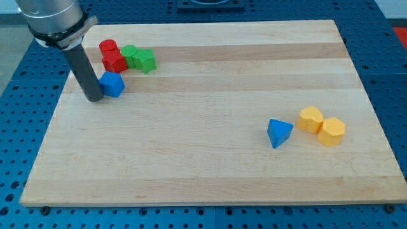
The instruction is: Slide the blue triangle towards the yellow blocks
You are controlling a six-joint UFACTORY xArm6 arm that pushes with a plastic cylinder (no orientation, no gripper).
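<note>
Camera view: blue triangle (279, 132) lies just left of two touching yellow blocks (322, 126), nothing between. My tip (95, 99), a bare rod holding nothing, touches a blue block (113, 83) near red blocks (112, 56) and green blocks (139, 58).

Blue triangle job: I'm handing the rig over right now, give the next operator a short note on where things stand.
My tip: at the view's upper left, touching or nearly touching the left side of the other blue block, far from the job.
Blue triangle: at the view's lower right, just left of the two yellow blocks, a small gap between.
Red blocks and green blocks sit above the tip.
Done: triangle is already near the yellows.
Left: possibly close the last gap; tip must cross the board first.
</note>
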